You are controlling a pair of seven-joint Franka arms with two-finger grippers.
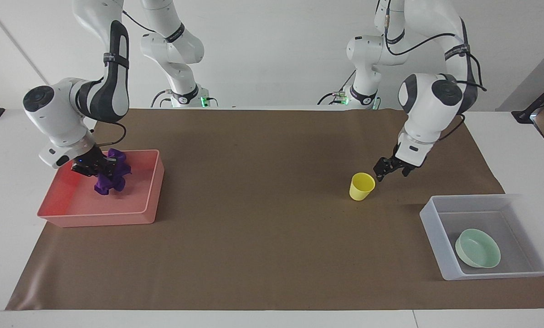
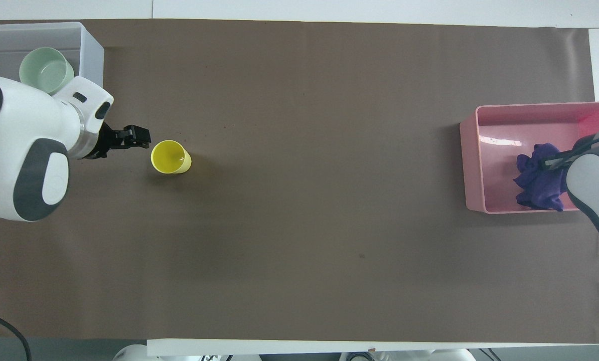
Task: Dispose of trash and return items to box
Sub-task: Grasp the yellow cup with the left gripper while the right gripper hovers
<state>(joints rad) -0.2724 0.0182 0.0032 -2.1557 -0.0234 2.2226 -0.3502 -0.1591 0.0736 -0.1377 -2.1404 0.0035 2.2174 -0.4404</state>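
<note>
The purple trash wad point(image 1: 111, 178) hangs low inside the pink tray point(image 1: 100, 218), held in my right gripper point(image 1: 89, 167), which is starting to open. In the overhead view the wad point(image 2: 534, 176) sits at the tray's point(image 2: 472, 160) nearer edge, with the right gripper point(image 2: 550, 162) partly hidden by the arm. The yellow cup point(image 1: 361, 186) stands upright on the brown mat. My left gripper point(image 1: 390, 170) is open and empty just beside the cup's point(image 2: 170, 156) rim, not touching it. The mint-green bowl point(image 1: 477, 248) lies in the translucent box point(image 1: 432, 238).
The box point(image 2: 92, 50) stands at the left arm's end of the table and the pink tray at the right arm's end. The brown mat point(image 1: 254, 205) between them holds only the cup. The left arm's wrist covers part of the box in the overhead view.
</note>
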